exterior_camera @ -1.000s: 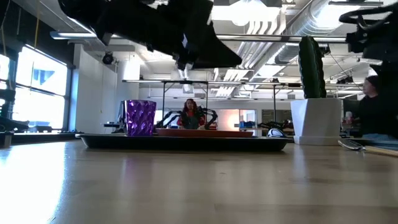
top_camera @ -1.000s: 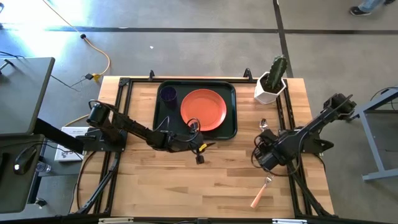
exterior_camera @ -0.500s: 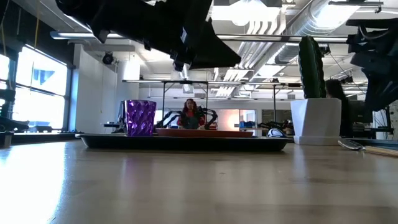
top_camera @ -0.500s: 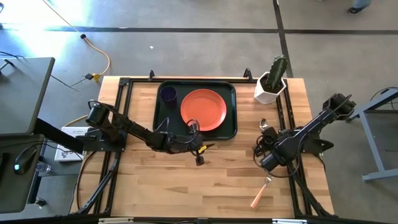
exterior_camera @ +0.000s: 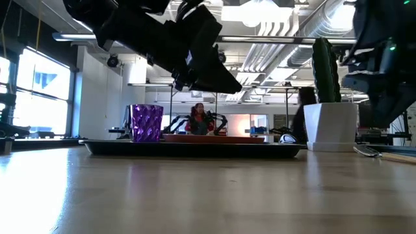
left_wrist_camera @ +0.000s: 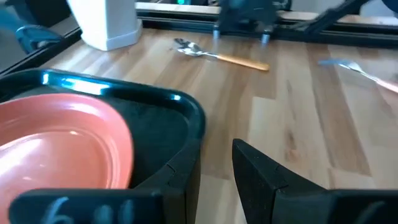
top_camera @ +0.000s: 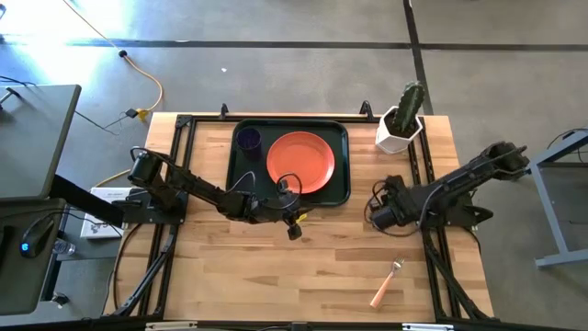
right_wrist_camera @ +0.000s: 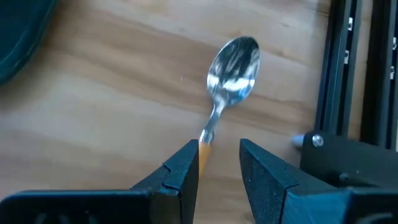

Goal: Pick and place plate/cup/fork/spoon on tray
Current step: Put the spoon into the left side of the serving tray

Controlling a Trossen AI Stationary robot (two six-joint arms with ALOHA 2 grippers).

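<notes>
The orange-red plate [top_camera: 299, 163] and the dark purple cup [top_camera: 248, 139] stand in the dark green tray [top_camera: 342, 188]. The spoon [right_wrist_camera: 231, 68] lies on the table to the right of the tray; it also shows in the left wrist view [left_wrist_camera: 217, 55]. My right gripper [right_wrist_camera: 219, 165] is open low over it, its left finger above the wooden handle [right_wrist_camera: 205, 148] near where it meets the metal neck. The fork [top_camera: 390, 280] lies near the table's front right. My left gripper [left_wrist_camera: 214, 171] is open and empty above the tray's near right corner.
A white pot with a cactus [top_camera: 401, 124] stands at the table's far right corner. A black frame rail [right_wrist_camera: 351, 68] runs along the table just right of the spoon. Bare wood lies between the tray and the table's near edge.
My right gripper has gone a little toward the table's far edge, and has turned, so that it now stands over the spoon's handle. My left gripper has dropped a little by the tray's corner. The tableware has not moved.
</notes>
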